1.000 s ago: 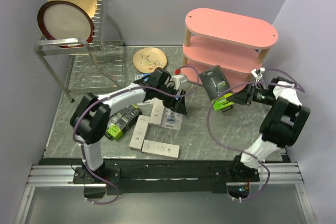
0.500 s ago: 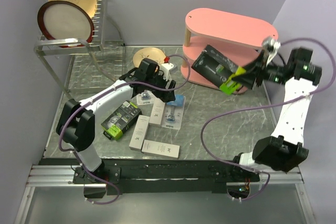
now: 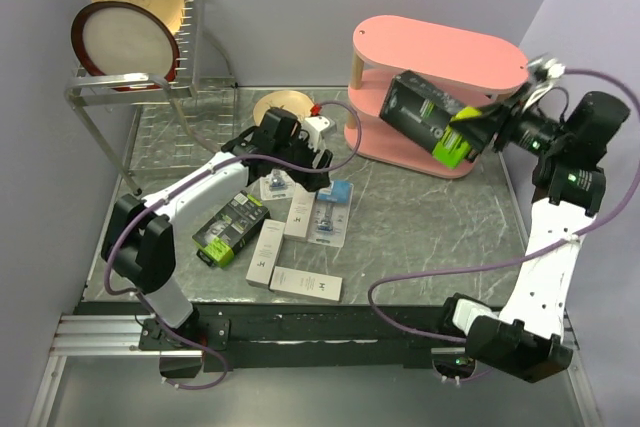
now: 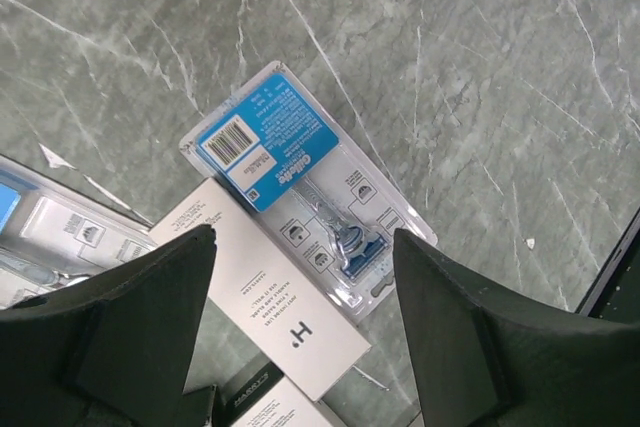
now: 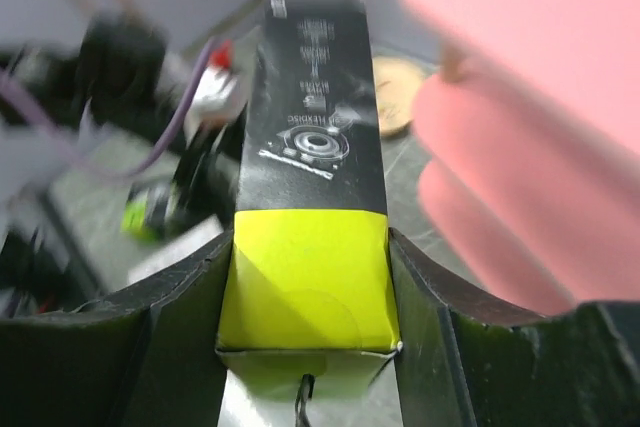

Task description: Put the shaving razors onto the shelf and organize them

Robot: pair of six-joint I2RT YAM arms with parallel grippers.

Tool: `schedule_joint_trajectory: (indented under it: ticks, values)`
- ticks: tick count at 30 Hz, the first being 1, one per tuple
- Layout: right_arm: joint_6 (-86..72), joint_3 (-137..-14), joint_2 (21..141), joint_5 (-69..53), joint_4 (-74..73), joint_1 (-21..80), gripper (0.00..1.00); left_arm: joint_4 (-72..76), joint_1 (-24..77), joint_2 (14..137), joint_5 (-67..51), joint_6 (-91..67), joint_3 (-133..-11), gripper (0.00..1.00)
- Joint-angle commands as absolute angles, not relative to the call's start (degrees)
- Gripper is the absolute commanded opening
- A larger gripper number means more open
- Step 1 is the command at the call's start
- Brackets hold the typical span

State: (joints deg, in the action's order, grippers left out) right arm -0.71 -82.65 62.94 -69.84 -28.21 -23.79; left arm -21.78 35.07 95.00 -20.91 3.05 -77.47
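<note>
Box (image 3: 425,115), pinched by the right gripper (image 3: 468,133): slide it level onto the shelf (image 3: 440,47). Left gripper (image 4: 300,242) gapes over a card (image 4: 290,172).

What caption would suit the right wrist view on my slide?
Jaws gripping the lime end of a black-and-lime razor box, pink shelf just to its right.

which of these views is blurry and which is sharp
Right wrist view: black-and-lime box fairly sharp, pink shelf and everything behind it blurred. Left wrist view: blister card crisp, barcode lines distinct; left tool dark and soft-edged. Top external view: evenly lit, sharp, only soft shadows on the table.
</note>
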Motion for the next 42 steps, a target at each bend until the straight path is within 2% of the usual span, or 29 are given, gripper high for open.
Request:
schedule_joint_trajectory:
  ticks: [1,4,6,7,9,13,19,21,22,24,27,38,42]
  values:
    - [-29.1,-87.0,62.3,-53.4,9.6,-22.8,0.13,-21.1,35.2,90.4,-20.2,5.0,-77.7,0.77]
    - [-28.3,-84.3,58.7,-41.6,10.9,-21.7,0.1,-21.4,35.2,89.0,-19.9,5.4,-76.0,0.77]
    - [-31.7,-81.0,56.5,-38.2,9.3,-21.7,0.1,-21.4,35.2,88.2,-19.4,5.3,-75.1,0.77]
    - [-32.8,-80.0,54.4,-37.7,7.9,-21.7,0.09,-21.4,35.2,87.5,-19.4,5.4,-73.9,0.77]
    - [-37.0,-75.4,51.9,-38.3,1.8,-21.6,0.0,-20.8,34.9,86.6,-19.4,5.2,-72.2,0.77]
    - [-42.4,-65.1,44.1,-45.1,-6.1,-21.6,0.0,-19.5,33.7,86.6,-20.5,3.6,-69.3,0.77]
    - [-43.3,-53.8,37.9,-44.6,-18.6,-22.0,0.0,-18.8,32.4,89.5,-22.1,2.2,-68.5,0.76]
    - [-41.6,-51.4,36.0,-42.8,-26.2,-21.9,0.0,-19.6,32.3,91.2,-22.6,2.4,-69.8,0.76]
    - [-41.1,-50.7,34.8,-37.8,-31.5,-21.9,0.0,-20.0,31.9,91.8,-23.5,2.6,-70.3,0.76]
    - [-41.4,-47.6,34.0,-33.1,-34.0,-21.9,0.0,-19.6,31.5,93.2,-23.8,2.1,-70.9,0.76]
    - [-44.9,-41.9,34.5,-29.4,-29.4,-22.5,0.0,-18.4,30.6,95.2,-24.0,0.4,-70.8,0.75]
    - [-59.7,-26.4,40.8,-29.7,8.5,-25.5,0.0,-21.7,30.3,100.2,-26.1,-1.3,-72.9,0.74]
    - [-64.6,-22.9,46.4,-29.4,20.4,-27.3,0.0,-22.1,30.1,102.7,-26.2,-1.9,-74.8,0.74]
